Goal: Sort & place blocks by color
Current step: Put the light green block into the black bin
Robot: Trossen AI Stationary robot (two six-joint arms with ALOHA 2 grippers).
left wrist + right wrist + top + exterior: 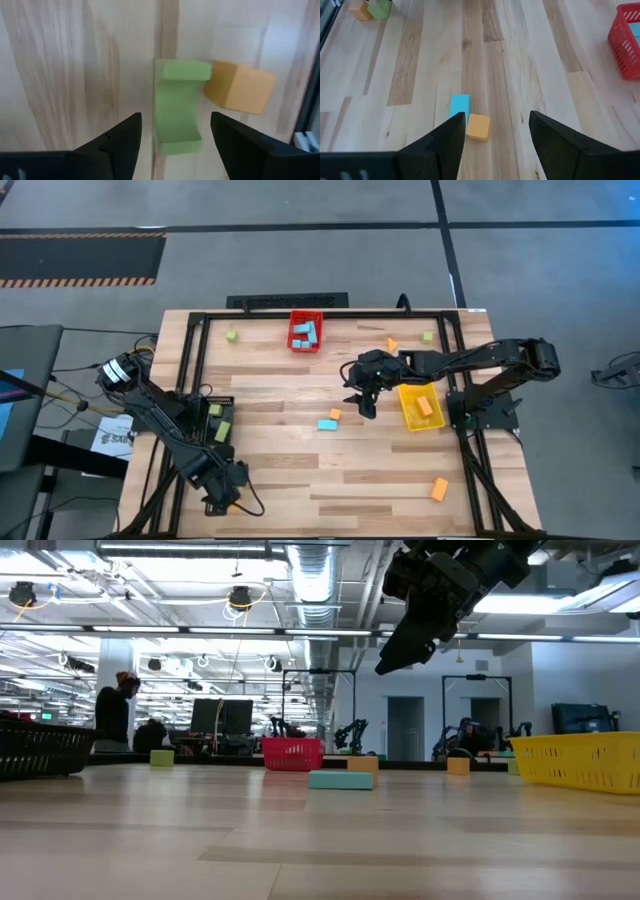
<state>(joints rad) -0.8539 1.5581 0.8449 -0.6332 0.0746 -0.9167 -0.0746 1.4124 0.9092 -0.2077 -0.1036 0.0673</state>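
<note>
While its 2 fingers stand spread and bare, the right claw (362,402) hangs above the desk (300,480) beside the yellow bin (420,407), over a light-blue bar (459,106) and an orange cube (478,126) that touch. Farther off, the red bin (305,332) holds more light-blue blocks. At the desk's near left corner, the left claw (172,145) is also released, fingers flanking a yellow-green bar (177,112) with another orange block (241,87) against it.

Grey concrete floor (300,265) with hazard striping (80,280), bright ceiling lights (60,650) (open-plan lab), exposed ductwork (315,580).
</note>
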